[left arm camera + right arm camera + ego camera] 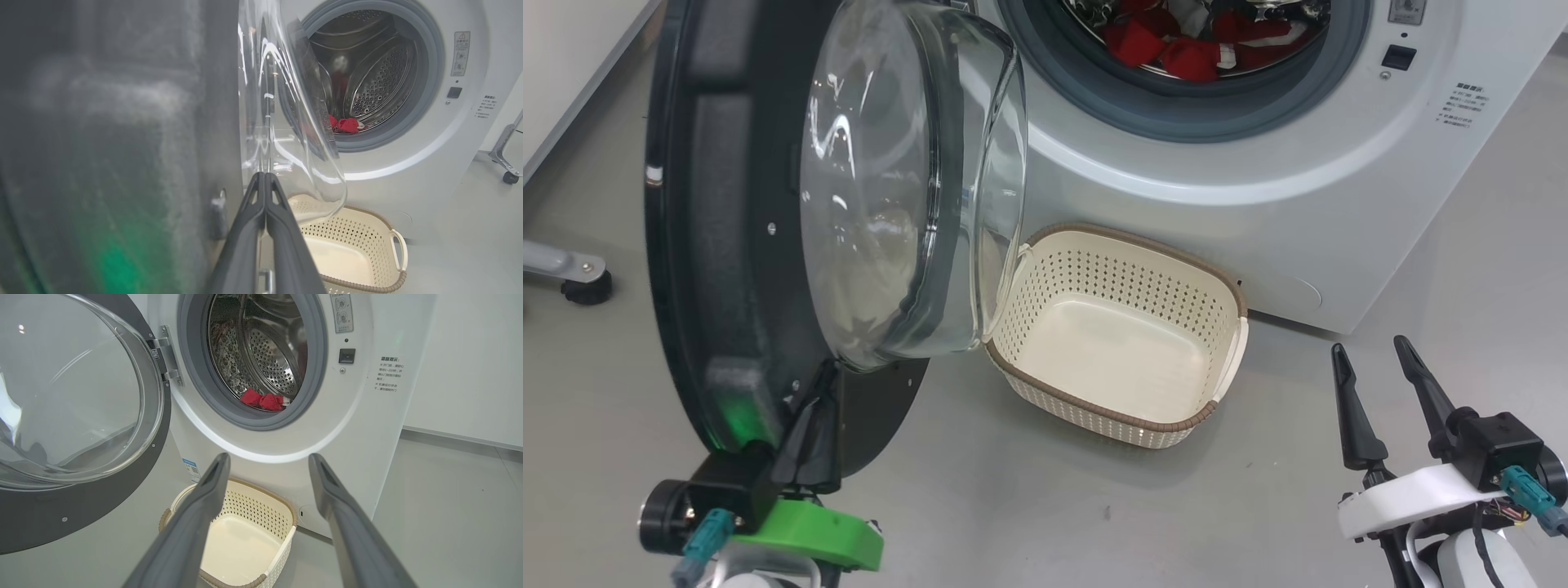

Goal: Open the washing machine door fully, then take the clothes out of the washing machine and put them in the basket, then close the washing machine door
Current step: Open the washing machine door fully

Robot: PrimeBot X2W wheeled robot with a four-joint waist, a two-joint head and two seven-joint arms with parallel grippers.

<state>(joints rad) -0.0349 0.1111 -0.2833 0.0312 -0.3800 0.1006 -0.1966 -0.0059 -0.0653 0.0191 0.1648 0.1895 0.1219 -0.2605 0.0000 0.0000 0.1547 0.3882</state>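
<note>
- Far L: pale wall; castor foot on smooth grey floor.
- L gripper: fingers pressed together, at lower rim of washing machine door, which stands open.
- Ctr: basket on floor, just before washing machine.
- Clothes: red, in drum.
- R gripper: jaws spread, over floor.

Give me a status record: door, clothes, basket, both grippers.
washing machine door: open, standing out at the robot's left
clothes: red and white, inside the drum
basket: empty, on the floor before the washing machine
left gripper: shut, tips at the door's inner face
right gripper: open, empty, right of basket
</note>
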